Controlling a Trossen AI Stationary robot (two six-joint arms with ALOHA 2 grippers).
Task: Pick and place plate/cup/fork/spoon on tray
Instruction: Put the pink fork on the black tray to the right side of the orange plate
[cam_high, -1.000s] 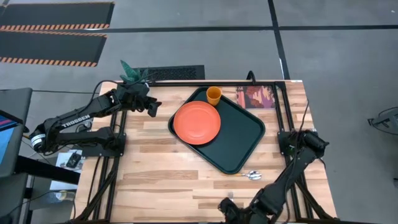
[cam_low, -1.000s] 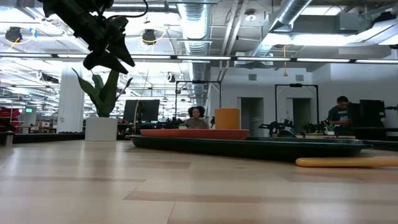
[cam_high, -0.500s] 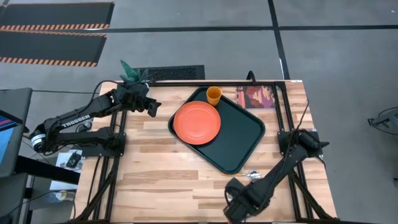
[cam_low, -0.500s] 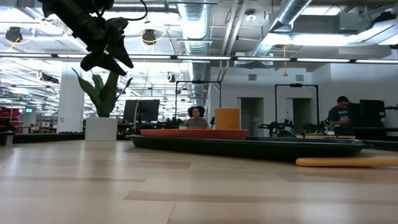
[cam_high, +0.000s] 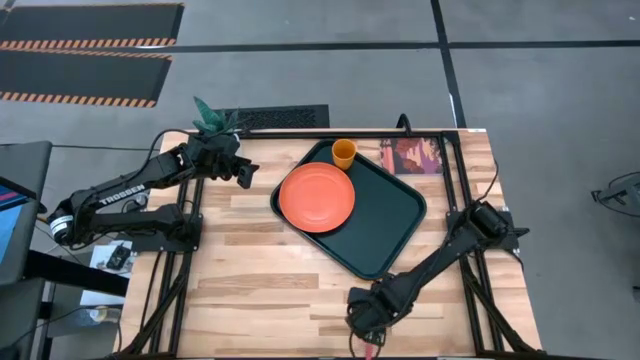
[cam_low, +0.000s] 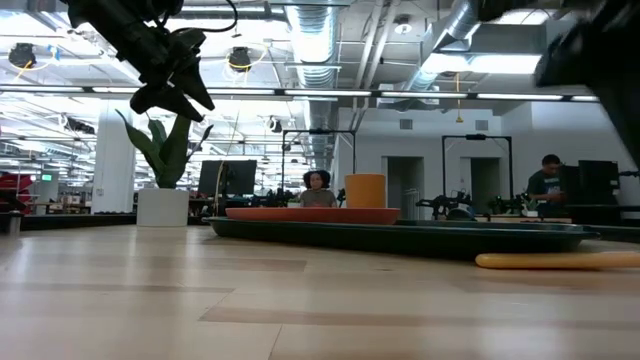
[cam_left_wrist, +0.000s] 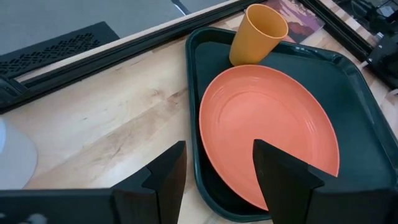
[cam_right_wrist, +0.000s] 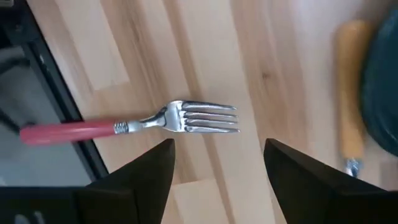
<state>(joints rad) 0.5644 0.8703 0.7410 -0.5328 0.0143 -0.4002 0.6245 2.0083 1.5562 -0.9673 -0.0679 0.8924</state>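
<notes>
The orange-red plate (cam_high: 317, 196) lies in the dark tray (cam_high: 385, 215), and the orange cup (cam_high: 344, 153) stands upright in the tray's far corner. My left gripper (cam_left_wrist: 217, 180) hangs open above the table left of the tray, with nothing between its fingers. The pink-handled fork (cam_right_wrist: 134, 124) lies flat at the table's near edge, tines (cam_right_wrist: 208, 118) on the wood, handle (cam_right_wrist: 62, 132) jutting past the edge. My right gripper (cam_right_wrist: 217, 186) stands open above it, apart from it. The orange-handled spoon (cam_right_wrist: 350, 93) lies on the wood beside the tray's near edge (cam_right_wrist: 387, 93).
A reddish picture book (cam_high: 412, 156) lies at the far right corner beside the tray. A potted plant (cam_high: 213, 116) stands on the table at the far left corner. Bare wood (cam_high: 250, 270) spreads left of the tray. People show in the room behind (cam_low: 316, 188).
My right arm has moved in from the table's near edge and down, coming above the fork. In the low view it has come into sight at the upper right. The tableware has stayed where it was.
</notes>
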